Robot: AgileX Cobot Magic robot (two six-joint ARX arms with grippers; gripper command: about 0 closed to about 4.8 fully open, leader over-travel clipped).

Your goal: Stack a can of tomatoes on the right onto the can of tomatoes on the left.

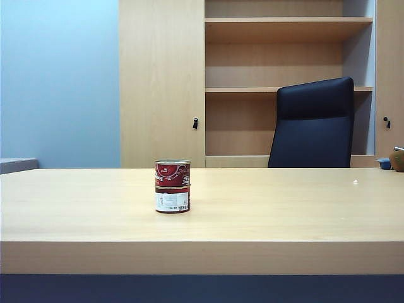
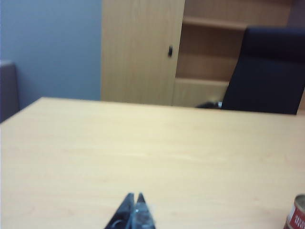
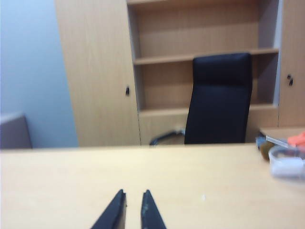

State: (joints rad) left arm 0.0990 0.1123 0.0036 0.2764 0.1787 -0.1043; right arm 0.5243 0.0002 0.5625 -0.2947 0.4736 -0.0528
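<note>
Left of centre in the exterior view, two tomato cans are seen stacked: the upper can (image 1: 172,173) sits squarely on the lower can (image 1: 172,199), on the wooden table (image 1: 284,208). Neither arm appears in that view. The left gripper (image 2: 134,196) is shown clenched, tips together, above bare tabletop (a can edge shows at the lower right corner). The right gripper (image 3: 134,193) is held slightly parted, grasping nothing. A black chair (image 1: 314,123) stands behind.

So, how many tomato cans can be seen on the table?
2. The lower can stands on the table, left of centre; the upper can sits stacked on it. No others show, though the cameras do not see the whole table.
</note>
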